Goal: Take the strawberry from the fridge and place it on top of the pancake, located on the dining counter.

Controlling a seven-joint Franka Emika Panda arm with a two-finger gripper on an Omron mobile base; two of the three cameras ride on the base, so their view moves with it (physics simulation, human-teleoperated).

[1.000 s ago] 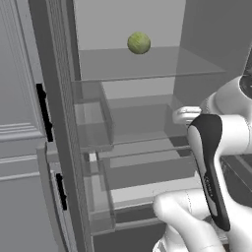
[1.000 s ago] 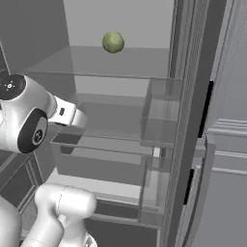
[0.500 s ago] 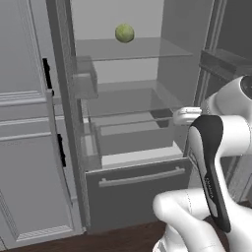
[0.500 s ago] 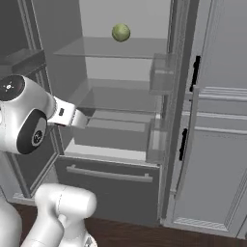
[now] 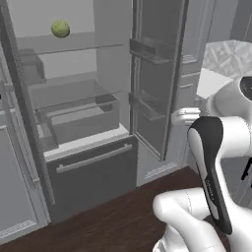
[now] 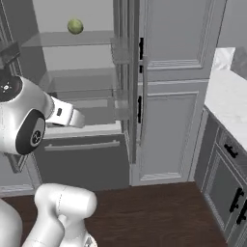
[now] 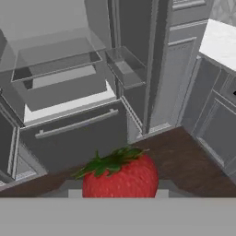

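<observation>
Kitchen floor of dark wood is seen beyond the jaws, with the fridge [image 7: 69, 92] standing open ahead of them and a cabbage [image 5: 60, 28] left on its upper shelf. The strawberry [image 7: 120, 175] is held clamped between the jaws. Risk: berry could be slipped or crushed during transit, since it is small and conical.

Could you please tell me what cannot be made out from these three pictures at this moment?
- Hand view: the fingers holding the strawberry are hidden behind it; the grey gripper body hides its lower part.
- Left base view: the fridge is cut off at the left edge.
- Right base view: the cabbage is too small for detail.
</observation>
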